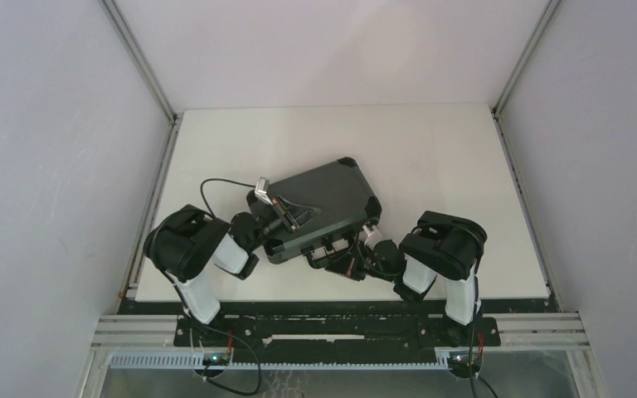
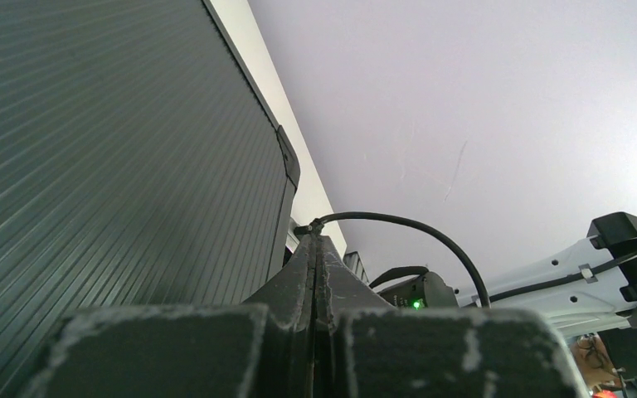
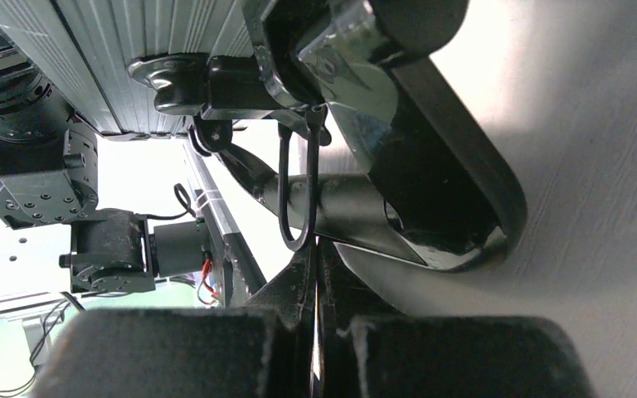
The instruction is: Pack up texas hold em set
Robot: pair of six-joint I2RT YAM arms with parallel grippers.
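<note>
Briefcase [image 1: 323,203]: black, ribbed, shut, lying flat and skewed on the white table [image 1: 431,149]; it sits directly under the left gripper and just ahead of the right gripper.
Left gripper [image 1: 305,213]: fingers pressed flat together, nothing between them; it reaches over the near-left part of the lid.
Left gripper, close up [image 2: 315,257]: the two fingers meet in one seam; the briefcase's ribbed surface [image 2: 116,149] fills the space to their left, and a strip of table [image 2: 253,41] runs beyond its corner. I cannot tell whether the tips touch the lid.
Cable [image 2: 431,232]: black, arching up from just past the left fingertips.
Right gripper [image 1: 329,249]: fingers fully together, gripping nothing, nosed in at the case's near edge.
Right gripper, close up [image 3: 317,265]: the closed tips point up under the handle [image 3: 456,166].
Handle: black, rounded, standing out from the case edge just above and to the right of the right fingertips.
Wire loop [image 3: 297,199]: thin, hanging from the handle mount, its lower end just beside the right fingertips; contact not clear.
Metal fitting [image 3: 174,75]: on the case edge, above and left of the right gripper.
</note>
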